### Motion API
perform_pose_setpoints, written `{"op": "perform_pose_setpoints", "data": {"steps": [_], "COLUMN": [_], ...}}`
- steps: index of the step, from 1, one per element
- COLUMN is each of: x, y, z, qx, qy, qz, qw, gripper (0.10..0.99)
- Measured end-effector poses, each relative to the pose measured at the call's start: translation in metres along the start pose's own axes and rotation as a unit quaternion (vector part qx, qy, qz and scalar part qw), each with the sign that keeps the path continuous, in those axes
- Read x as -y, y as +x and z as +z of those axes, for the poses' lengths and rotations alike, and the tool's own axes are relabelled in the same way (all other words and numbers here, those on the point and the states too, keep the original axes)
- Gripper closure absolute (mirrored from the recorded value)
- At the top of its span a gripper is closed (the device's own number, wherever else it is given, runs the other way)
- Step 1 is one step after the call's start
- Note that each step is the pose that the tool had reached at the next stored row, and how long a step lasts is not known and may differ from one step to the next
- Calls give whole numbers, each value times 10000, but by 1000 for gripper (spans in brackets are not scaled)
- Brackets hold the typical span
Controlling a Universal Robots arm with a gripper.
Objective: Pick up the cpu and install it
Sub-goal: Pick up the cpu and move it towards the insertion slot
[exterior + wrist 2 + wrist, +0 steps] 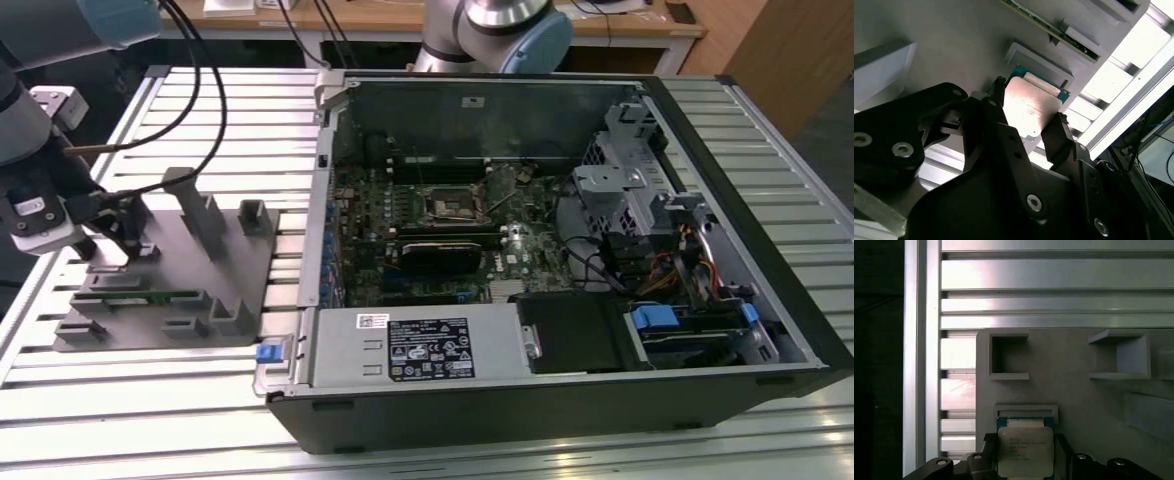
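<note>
Although the slatted bench (200,120) carried the open computer case (747,160), and the motherboard (387,200) inside showed a black socket (451,205) that looked unfilled, the work stood only at the pickup. Near the bench's edge at the exterior view's left, the grey fixture (160,315) lay under the gripper (1029,99). Its fingers (1054,140) pressed two opposite edges of the cpu (1025,450), which sat at a shallow pocket by the fixture's edge. Whether it had lifted clear I could not tell. Carrying and seating were, in my judgement, left to do.
</note>
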State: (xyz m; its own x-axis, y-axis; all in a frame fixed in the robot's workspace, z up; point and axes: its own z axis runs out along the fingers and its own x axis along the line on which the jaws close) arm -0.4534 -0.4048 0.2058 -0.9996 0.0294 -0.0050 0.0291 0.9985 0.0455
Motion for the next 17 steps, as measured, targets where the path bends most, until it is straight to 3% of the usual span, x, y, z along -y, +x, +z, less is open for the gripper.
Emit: {"op": "perform_pose_setpoints", "data": {"steps": [17], "x": [-5], "y": [-1], "z": [-104], "qx": [0], "qy": [-7], "qz": [0], "qw": [10000], "gripper": [541]}}
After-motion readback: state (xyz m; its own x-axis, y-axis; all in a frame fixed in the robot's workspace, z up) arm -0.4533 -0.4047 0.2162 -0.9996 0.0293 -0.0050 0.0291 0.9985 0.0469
